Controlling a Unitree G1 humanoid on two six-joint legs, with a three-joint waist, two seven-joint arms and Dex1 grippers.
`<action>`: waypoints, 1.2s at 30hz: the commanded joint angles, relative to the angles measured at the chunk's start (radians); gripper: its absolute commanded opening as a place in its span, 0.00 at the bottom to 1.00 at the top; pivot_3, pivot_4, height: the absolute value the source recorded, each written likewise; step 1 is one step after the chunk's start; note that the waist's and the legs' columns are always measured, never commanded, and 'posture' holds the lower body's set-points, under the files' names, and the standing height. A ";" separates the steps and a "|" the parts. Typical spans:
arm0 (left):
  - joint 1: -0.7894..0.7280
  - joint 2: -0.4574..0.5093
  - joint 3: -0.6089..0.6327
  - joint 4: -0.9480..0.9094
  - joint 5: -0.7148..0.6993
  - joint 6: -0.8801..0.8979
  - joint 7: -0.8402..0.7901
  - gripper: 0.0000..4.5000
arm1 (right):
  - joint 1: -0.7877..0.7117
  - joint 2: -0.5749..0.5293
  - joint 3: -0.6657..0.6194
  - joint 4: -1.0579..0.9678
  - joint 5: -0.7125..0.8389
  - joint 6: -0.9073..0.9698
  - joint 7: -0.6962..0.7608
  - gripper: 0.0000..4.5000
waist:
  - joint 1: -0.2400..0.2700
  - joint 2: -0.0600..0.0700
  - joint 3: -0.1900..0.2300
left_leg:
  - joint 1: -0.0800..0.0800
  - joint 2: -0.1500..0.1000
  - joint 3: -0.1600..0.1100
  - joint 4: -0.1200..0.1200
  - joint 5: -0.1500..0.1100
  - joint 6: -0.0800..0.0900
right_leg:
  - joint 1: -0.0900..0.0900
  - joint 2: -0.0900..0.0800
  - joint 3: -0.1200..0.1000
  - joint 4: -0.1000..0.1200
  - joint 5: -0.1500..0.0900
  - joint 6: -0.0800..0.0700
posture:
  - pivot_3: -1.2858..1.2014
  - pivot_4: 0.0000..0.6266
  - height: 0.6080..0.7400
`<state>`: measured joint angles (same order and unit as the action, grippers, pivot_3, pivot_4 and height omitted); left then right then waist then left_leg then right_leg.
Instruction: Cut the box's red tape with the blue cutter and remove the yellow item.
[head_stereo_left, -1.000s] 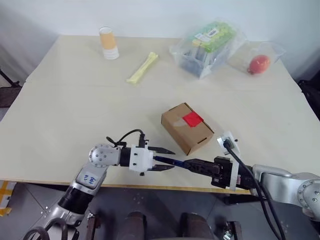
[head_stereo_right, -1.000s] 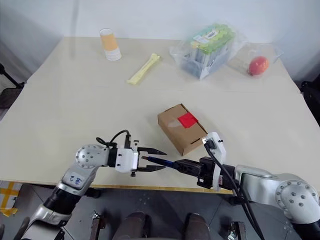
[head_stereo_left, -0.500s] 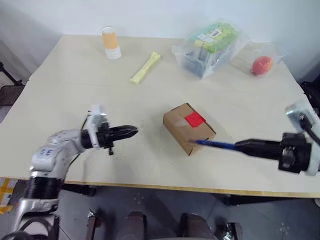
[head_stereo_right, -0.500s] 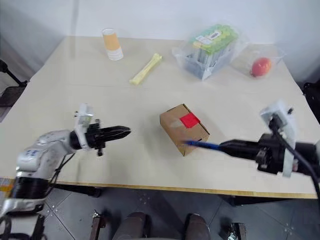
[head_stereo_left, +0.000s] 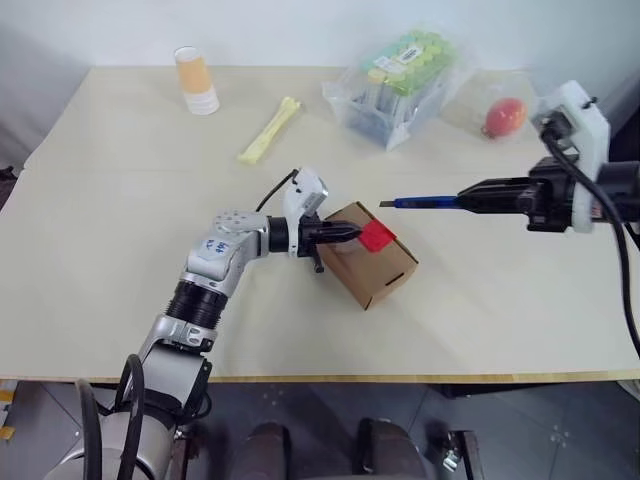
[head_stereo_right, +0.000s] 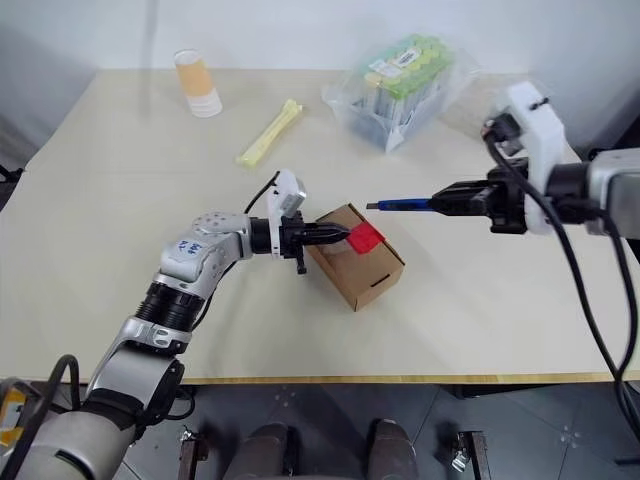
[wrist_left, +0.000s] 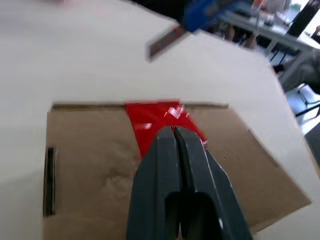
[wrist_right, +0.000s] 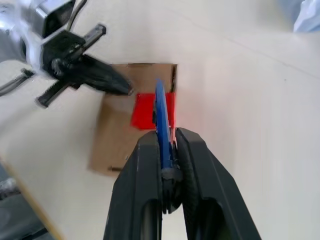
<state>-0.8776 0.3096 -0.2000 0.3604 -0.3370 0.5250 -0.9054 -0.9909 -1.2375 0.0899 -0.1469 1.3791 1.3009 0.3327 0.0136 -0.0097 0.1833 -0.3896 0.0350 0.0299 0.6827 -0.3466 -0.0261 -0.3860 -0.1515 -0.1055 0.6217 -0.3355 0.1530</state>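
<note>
Low in the frame, just below centre, the box (head_stereo_left: 368, 256) sits on the table (head_stereo_left: 120, 250) with the red tape (head_stereo_left: 377, 235) on its lid and a slot in the side facing the near edge. The left gripper (head_stereo_left: 345, 233) reaches in from the left, its fingers pressed together; their tips rest over the lid at the tape's edge, seemingly pinching it, though the grip is hard to judge. Right of centre and higher, the right gripper (head_stereo_left: 470, 198) pinches the blue cutter (head_stereo_left: 422, 202), held roughly level with its blade end pointing left, above the box and apart from it. Along the top lie a pale stick (head_stereo_left: 265, 132), an orange-and-white cup (head_stereo_left: 196, 81) and a clear container (head_stereo_left: 395, 85).
</note>
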 joint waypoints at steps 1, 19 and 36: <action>-0.005 -0.006 -0.016 -0.042 0.027 0.039 0.011 0.01 | -0.074 0.050 0.018 0.024 -0.116 0.053 0.027 0.03 | 0.004 0.000 0.000 | -0.002 0.000 0.000 0.000 0.000 0.000 | -0.003 0.000 0.000 0.002 0.000 0.000 | 0.52 0.24 1.00; 0.021 0.009 -0.028 -0.094 0.076 0.109 0.026 0.01 | -0.067 0.171 -0.003 -0.019 -0.376 0.139 0.206 0.03 | 0.010 0.000 0.000 | -0.005 0.000 0.001 0.002 0.000 0.000 | -0.006 -0.001 -0.001 0.005 0.000 0.000 | 0.52 0.24 1.00; 0.019 -0.052 -0.136 0.032 0.225 0.024 0.054 0.01 | -0.326 0.128 0.375 0.085 -0.648 0.207 0.570 0.03 | 0.016 0.002 -0.002 | -0.003 0.000 0.000 0.009 0.000 0.000 | 0.000 -0.001 0.000 0.006 0.001 0.001 | 0.52 0.24 1.00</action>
<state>-0.9060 0.2632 -0.2783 0.3319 -0.1584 0.5212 -0.8543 -1.2930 -1.0880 0.4339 -0.0635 0.7420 1.4886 0.8371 0.0295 -0.0076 0.1815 -0.3917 0.0346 0.0301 0.6922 -0.3466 -0.0261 -0.3856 -0.1526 -0.1052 0.6282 -0.3349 0.1539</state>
